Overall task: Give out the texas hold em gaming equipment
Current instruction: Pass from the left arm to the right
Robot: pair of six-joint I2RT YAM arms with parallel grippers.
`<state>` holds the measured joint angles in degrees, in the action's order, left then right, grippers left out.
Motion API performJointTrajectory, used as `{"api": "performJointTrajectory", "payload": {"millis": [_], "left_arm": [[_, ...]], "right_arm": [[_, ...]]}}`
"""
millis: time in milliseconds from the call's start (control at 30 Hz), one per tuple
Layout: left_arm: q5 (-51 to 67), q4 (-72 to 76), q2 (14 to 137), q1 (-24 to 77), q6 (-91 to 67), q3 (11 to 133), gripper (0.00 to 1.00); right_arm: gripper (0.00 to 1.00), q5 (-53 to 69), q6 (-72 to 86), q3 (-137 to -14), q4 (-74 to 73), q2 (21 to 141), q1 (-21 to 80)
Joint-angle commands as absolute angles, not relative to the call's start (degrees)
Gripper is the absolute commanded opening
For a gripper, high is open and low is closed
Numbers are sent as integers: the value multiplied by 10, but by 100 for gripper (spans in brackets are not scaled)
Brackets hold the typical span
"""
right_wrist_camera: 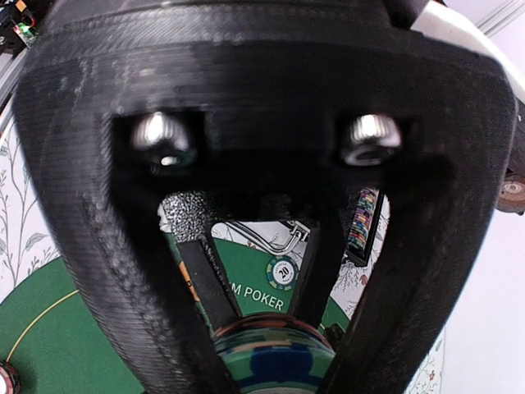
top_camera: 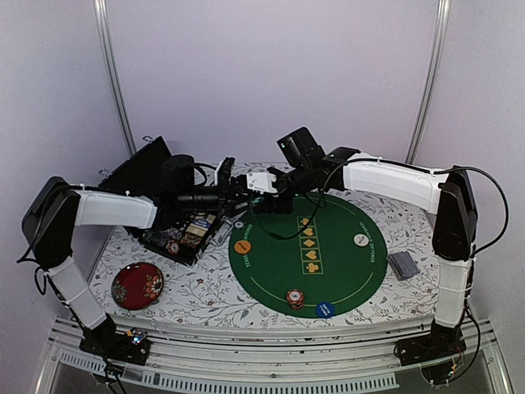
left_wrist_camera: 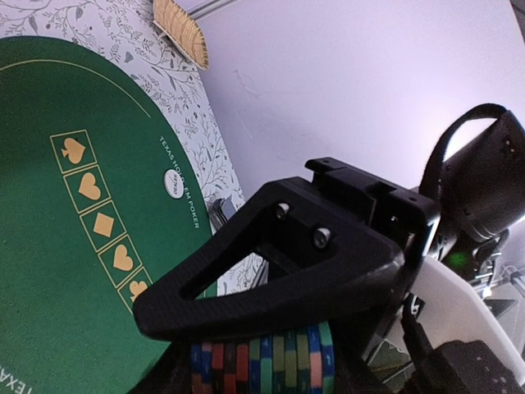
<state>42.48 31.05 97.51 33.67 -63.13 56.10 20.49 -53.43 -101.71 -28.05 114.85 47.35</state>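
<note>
My two grippers meet above the far left rim of the green poker mat [top_camera: 328,263]. My left gripper [top_camera: 244,194] is shut on a short stack of striped red, green and blue chips [left_wrist_camera: 262,361], held by its end faces. My right gripper [top_camera: 266,185] is opening around the same stack [right_wrist_camera: 271,365] across its rims; its black finger [left_wrist_camera: 271,263] lies on top of the chips. On the mat lie an orange disc [top_camera: 241,246], a white disc [top_camera: 361,240], a blue disc [top_camera: 325,309] and a red chip stack [top_camera: 295,298]. A grey-blue card deck [top_camera: 403,264] lies right of the mat.
An open black case [top_camera: 176,234] with chip rows stands left of the mat, under my left arm. A dark red floral dish [top_camera: 137,286] sits at the near left. A single green 20 chip [right_wrist_camera: 283,271] lies on the mat. A tan woven piece [left_wrist_camera: 180,31] lies at the far edge.
</note>
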Motion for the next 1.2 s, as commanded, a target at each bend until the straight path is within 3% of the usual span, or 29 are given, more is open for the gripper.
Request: {"api": "performJointTrajectory", "payload": {"millis": [0,67,267,367,567,867,1167], "left_arm": [[431,344,984,322,-642,551,0],[432,351,984,320,-646,547,0],[433,356,984,319,-648,546,0],[435,359,985,319,-648,547,0],[441,372,987,319,-657,542,0],[444,378,987,317,-657,540,0],[446,383,990,315,-660,540,0]], "right_arm": [[43,195,-525,-1029,-264,1132,480],[54,194,-524,-1027,-259,1128,480],[63,196,-532,-1022,-261,1126,489],[61,199,-539,-1018,-260,1127,493],[48,191,-538,-1018,-256,1132,493],[56,157,-548,-1016,-255,1138,493],[54,152,-553,-1015,-262,1140,493]]}}
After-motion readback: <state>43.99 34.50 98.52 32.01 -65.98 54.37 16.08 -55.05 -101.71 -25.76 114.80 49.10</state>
